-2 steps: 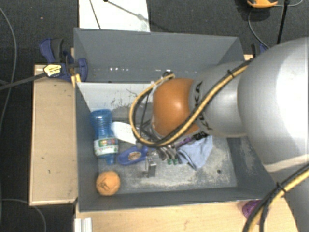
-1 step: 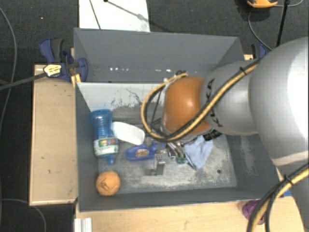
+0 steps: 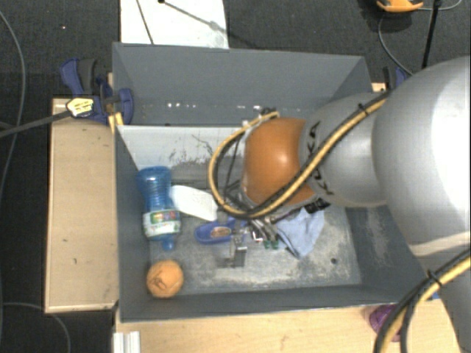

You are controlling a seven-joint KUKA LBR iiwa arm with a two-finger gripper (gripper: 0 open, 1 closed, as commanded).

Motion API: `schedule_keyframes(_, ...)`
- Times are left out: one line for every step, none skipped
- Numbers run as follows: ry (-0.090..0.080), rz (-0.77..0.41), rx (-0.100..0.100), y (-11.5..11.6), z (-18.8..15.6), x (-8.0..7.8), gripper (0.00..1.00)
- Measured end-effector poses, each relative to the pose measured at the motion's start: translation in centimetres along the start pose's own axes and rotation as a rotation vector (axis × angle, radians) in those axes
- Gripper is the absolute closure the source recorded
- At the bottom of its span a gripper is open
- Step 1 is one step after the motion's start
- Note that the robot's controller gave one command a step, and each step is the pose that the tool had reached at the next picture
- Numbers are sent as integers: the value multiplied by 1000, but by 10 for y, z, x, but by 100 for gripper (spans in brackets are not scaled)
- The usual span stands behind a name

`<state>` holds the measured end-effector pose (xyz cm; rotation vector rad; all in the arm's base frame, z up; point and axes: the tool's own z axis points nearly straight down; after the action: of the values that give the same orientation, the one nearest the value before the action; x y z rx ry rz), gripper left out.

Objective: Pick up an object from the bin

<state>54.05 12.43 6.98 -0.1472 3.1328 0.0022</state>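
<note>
My gripper (image 3: pixel 239 253) reaches down to the bin floor near the middle, below the orange wrist cover. Just left of it lies a small blue object with a brownish patch (image 3: pixel 213 232), close to the gripper; whether they touch I cannot tell. A pale blue cloth (image 3: pixel 303 230) lies crumpled just right of the gripper, partly under the arm. A white flat piece (image 3: pixel 194 201) rests up and to the left, against a blue plastic bottle (image 3: pixel 157 201).
An orange ball (image 3: pixel 164 279) sits in the front left corner of the bin. The bottle lies along the left wall. Bare floor shows along the front wall, right of the ball. The arm covers the bin's right and back parts.
</note>
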Motion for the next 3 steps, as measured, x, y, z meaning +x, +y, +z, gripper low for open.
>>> schedule_keyframes(5,27,-2,-8,-1,0,100)
schedule_keyframes(5,31,-1,-10,-1,0,100)
schedule_keyframes(7,31,-1,-10,-5,1,100)
